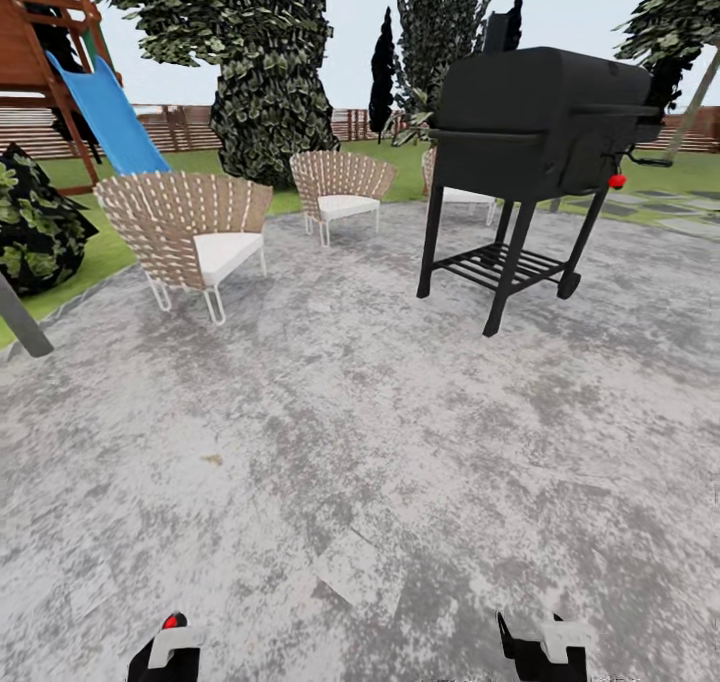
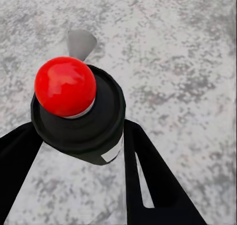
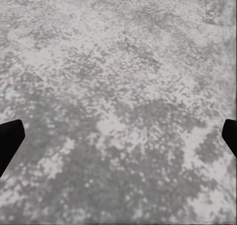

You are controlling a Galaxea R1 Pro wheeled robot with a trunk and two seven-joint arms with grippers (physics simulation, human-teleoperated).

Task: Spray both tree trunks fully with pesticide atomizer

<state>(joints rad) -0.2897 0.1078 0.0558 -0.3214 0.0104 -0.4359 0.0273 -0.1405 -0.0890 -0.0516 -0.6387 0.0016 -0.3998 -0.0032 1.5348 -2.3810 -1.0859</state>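
The pesticide atomizer [image 2: 79,111], a small black bottle with a red tip, sits between the black fingers [image 2: 153,180] of my left gripper [image 2: 81,153], which is shut on it. In the head view its red tip [image 1: 172,621] pokes up from the left gripper [image 1: 165,650] at the bottom edge. My right gripper [image 1: 545,644] hangs low beside it, open [image 3: 118,136] over bare grey paving. A tree with a pale leaning trunk [image 1: 690,112] stands far off at the right, behind the grill.
Grey stone patio [image 1: 350,442] lies ahead. A black grill [image 1: 530,132] stands at the right and wicker chairs [image 1: 190,232] [image 1: 340,187] at the left and middle. Leafy bushy trees [image 1: 265,62], a blue slide [image 1: 105,112], lawn and a brown fence [image 1: 180,127] lie beyond.
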